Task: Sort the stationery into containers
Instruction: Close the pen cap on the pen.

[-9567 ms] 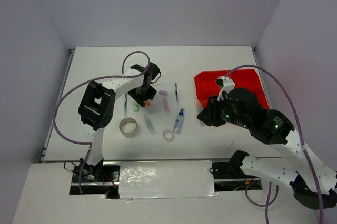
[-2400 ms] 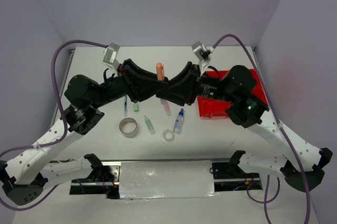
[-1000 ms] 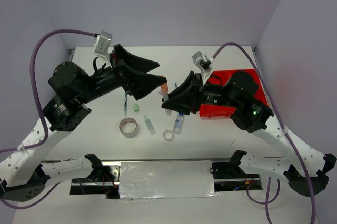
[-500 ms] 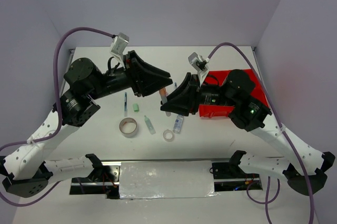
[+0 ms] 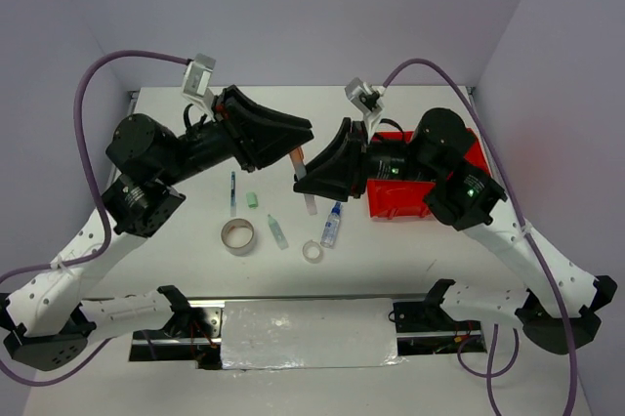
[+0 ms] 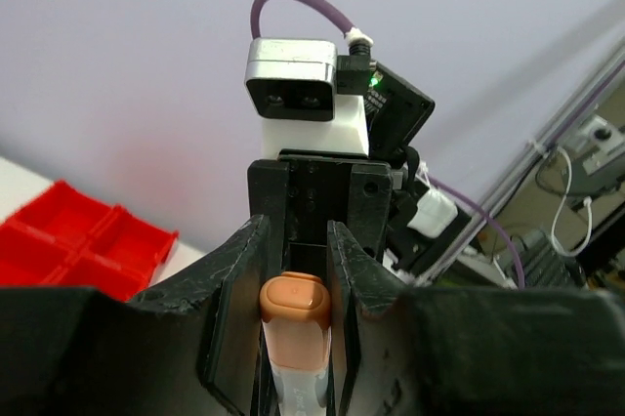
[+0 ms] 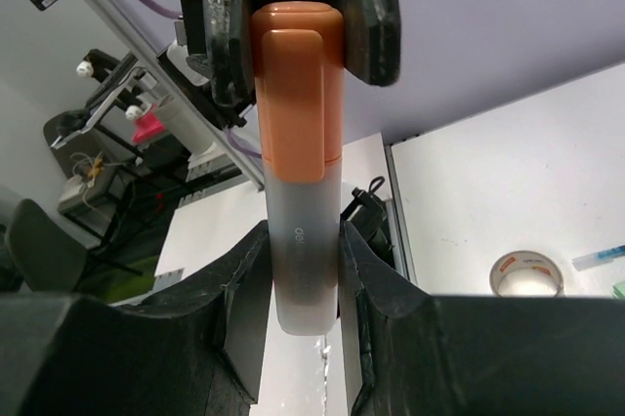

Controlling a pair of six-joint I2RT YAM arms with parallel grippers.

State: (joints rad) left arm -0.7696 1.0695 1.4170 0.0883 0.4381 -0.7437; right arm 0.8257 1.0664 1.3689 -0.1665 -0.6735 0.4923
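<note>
A stubby marker (image 5: 296, 158) with an orange cap and a frosted white body hangs in the air between both arms, above the table's middle. My right gripper (image 7: 303, 274) is shut on the white body (image 7: 303, 240). My left gripper (image 6: 293, 323) is shut on the orange cap (image 6: 293, 309) from the other end. In the top view the left gripper (image 5: 299, 141) and right gripper (image 5: 306, 175) meet tip to tip. The red tray (image 5: 393, 198) lies at the right, mostly hidden under the right arm. More stationery lies on the table below.
On the table lie a dark pen (image 5: 232, 191), a green eraser (image 5: 251, 200), a beige tape roll (image 5: 237, 235), a green marker (image 5: 278, 231), a clear tape ring (image 5: 312, 251) and a blue-capped bottle (image 5: 332, 225). Part of a pink marker (image 5: 311, 205) shows beneath the grippers.
The left gripper's wide-open jaws have moved in over the orange cap and closed on it. The right gripper has kept its grip on the marker and shifted slightly toward the back.
</note>
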